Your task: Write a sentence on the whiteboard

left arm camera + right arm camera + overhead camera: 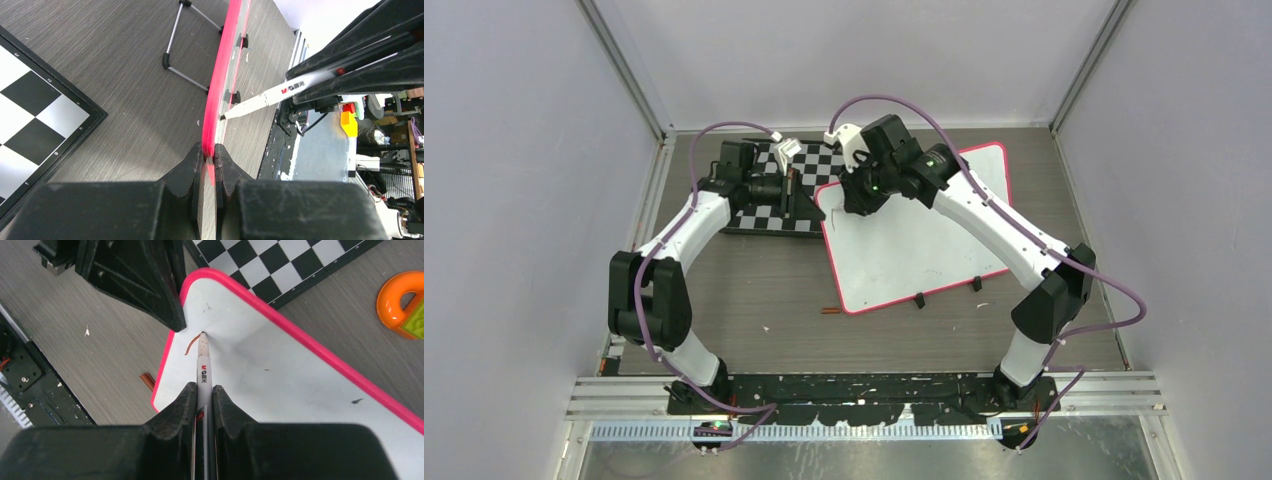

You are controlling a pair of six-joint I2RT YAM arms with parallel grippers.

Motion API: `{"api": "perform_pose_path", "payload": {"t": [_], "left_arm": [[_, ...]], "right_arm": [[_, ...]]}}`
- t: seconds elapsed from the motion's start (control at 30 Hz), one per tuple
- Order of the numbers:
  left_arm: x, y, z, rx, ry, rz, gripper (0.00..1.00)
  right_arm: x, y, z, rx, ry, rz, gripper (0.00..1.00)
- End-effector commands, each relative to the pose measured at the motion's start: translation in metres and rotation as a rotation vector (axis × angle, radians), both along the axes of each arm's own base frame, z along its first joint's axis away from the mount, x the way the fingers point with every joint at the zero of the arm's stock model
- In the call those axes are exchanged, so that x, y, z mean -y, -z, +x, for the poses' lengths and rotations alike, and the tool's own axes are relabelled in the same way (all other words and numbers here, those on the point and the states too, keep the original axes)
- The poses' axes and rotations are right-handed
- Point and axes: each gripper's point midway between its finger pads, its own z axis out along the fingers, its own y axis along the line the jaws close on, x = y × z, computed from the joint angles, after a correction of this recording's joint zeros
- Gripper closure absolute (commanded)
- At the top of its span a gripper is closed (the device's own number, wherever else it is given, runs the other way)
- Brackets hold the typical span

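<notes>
The whiteboard (914, 245), white with a red-pink rim, lies tilted on the table. My left gripper (812, 200) is shut on its rim at the far left corner; in the left wrist view (210, 151) the red rim (224, 70) runs between the jaws. My right gripper (203, 389) is shut on a white marker (202, 371). The marker's tip touches the board (290, 370) near that corner. Of the sentence, only one short curved reddish-brown stroke (192, 344) shows beside the tip. The marker also shows in the left wrist view (280, 92).
A black-and-white checkerboard (769, 200) lies left of the whiteboard, with a wire stand (185, 50) near it. A small brown piece (829, 311) lies by the board's near left corner. An orange and green toy (402, 302) lies on the table. Metal rails edge the table.
</notes>
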Motion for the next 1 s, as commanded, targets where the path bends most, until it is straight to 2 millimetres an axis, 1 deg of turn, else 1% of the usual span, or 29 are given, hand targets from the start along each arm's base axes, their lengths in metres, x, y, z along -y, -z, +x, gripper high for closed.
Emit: {"api": "perform_pose_path", "payload": {"t": [0.0, 0.17, 0.37, 0.6, 0.83, 0.97], "left_arm": [[0.004, -0.008, -0.003, 0.053, 0.032, -0.014, 1.00], [0.004, -0.008, -0.003, 0.054, 0.031, -0.013, 1.00], [0.004, -0.008, -0.002, 0.054, 0.029, -0.010, 1.00], [0.004, -0.007, -0.001, 0.053, 0.027, -0.008, 1.00], [0.004, -0.007, -0.001, 0.049, 0.024, -0.005, 1.00], [0.004, -0.007, -0.002, 0.052, 0.023, -0.005, 1.00]], "right_arm": [[0.005, -0.018, 0.025, 0.080, 0.052, 0.002, 1.00], [0.007, -0.016, 0.028, 0.078, 0.055, -0.006, 1.00], [0.008, -0.012, 0.022, 0.053, 0.047, -0.006, 1.00], [0.017, -0.005, 0.010, 0.038, 0.048, -0.015, 1.00], [0.022, 0.013, -0.002, -0.010, 0.043, -0.027, 1.00], [0.023, 0.014, -0.005, -0.013, 0.042, -0.018, 1.00]]}}
